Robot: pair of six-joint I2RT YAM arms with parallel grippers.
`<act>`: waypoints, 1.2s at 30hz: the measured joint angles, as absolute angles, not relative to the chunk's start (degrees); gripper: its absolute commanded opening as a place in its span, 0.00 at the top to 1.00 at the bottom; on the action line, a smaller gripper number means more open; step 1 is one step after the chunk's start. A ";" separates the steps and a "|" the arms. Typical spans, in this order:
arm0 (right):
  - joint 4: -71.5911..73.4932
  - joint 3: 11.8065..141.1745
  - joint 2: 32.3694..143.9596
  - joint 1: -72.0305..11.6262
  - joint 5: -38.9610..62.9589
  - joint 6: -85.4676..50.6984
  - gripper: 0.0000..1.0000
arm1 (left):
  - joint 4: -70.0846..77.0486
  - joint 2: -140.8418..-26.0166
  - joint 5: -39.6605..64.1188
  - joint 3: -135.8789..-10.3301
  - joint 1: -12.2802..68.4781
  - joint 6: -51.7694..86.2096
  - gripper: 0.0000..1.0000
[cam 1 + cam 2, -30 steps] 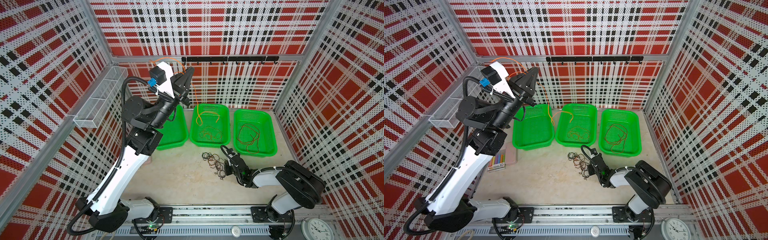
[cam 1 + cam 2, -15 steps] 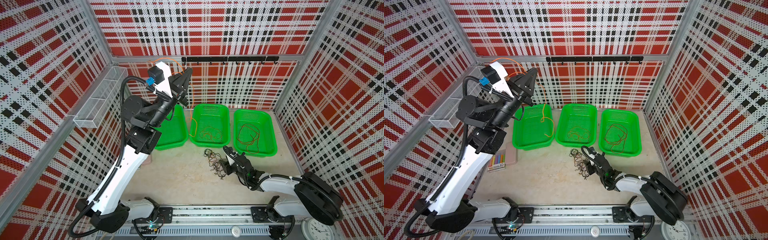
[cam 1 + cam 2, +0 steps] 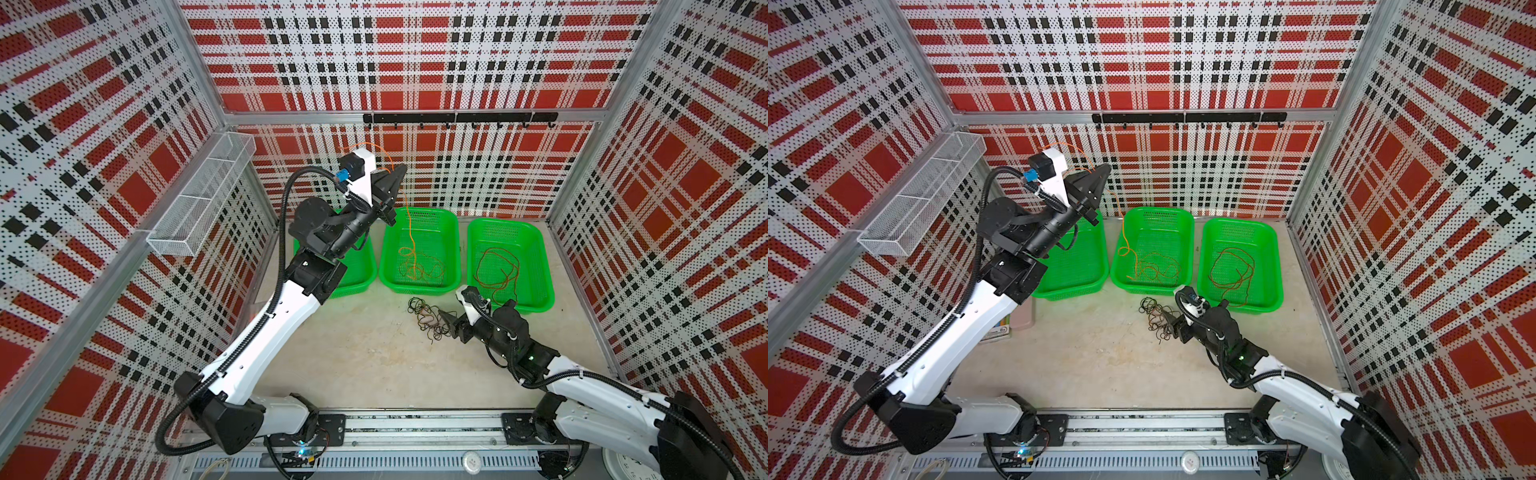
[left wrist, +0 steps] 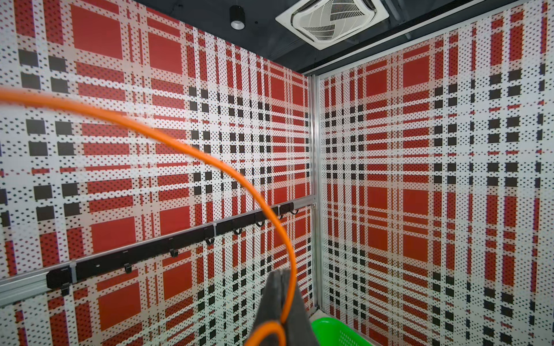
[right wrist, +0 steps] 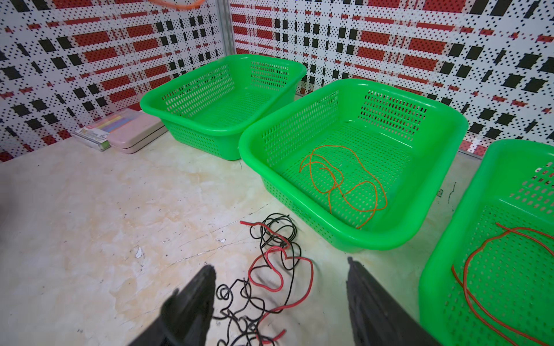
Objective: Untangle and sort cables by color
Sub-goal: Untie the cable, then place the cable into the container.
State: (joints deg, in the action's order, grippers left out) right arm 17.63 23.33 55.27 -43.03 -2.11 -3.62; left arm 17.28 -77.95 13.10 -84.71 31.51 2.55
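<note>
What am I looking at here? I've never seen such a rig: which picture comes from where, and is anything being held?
This is a robot with two white arms, the left arm and the right arm. They are mounted at a table, and each ends in a two-fingered gripper. Two pictures look down from overhead, side by side. The other two come from cameras on the arms' wrists.

The left gripper is raised high and shut on an orange cable. That cable hangs down into the middle basket, where more orange cable lies.

The right gripper is open and holds nothing. It sits low over a tangle of black and red cables on the table.

The basket by the right arm holds reddish-brown cables, and the third basket looks empty. A pink case lies against the wall.
</note>
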 measured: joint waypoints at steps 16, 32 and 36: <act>3.81 26.68 55.70 -43.07 -2.81 -7.62 0.26 | 24.64 -92.92 11.14 -82.41 33.28 2.81 1.00; 0.36 25.58 52.60 -43.07 -2.98 -13.19 0.39 | 26.22 -111.63 7.33 -81.89 32.38 7.66 0.37; 0.01 25.34 50.50 -43.07 -3.01 -13.34 0.55 | 22.61 -112.44 5.28 -82.78 32.18 8.69 0.19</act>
State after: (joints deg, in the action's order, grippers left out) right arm 0.01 25.34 50.50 -43.07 -3.01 -13.34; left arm 22.61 -112.44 5.28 -82.78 32.18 8.69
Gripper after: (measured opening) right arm 0.526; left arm 0.740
